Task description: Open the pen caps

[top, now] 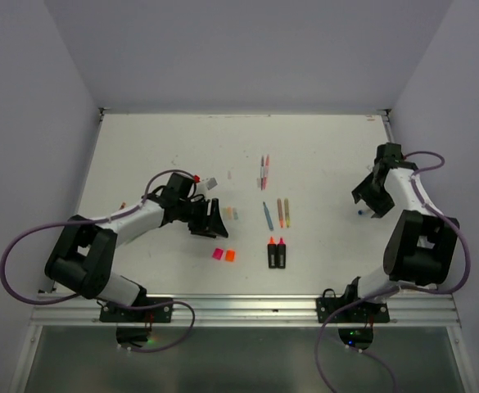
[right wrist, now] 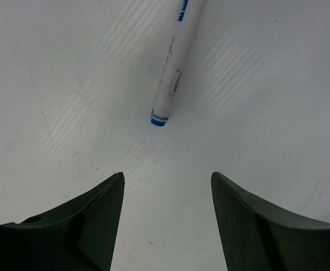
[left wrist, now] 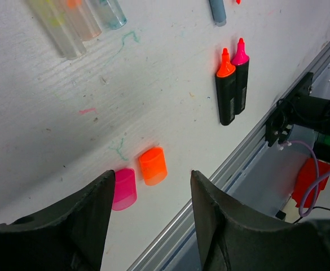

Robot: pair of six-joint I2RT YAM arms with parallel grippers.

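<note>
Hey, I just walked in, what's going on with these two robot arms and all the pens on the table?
Two arms are working on uncapping pens. The two highlighters lie with tips bare; their pink cap and orange cap sit loose on the table nearby. The left gripper hovers open and empty over those caps. The right gripper, also open and empty, hangs above a white pen with a blue end on the right side.

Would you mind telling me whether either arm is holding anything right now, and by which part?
Nothing is held: the left gripper and right gripper both have open, empty jaws.
</note>
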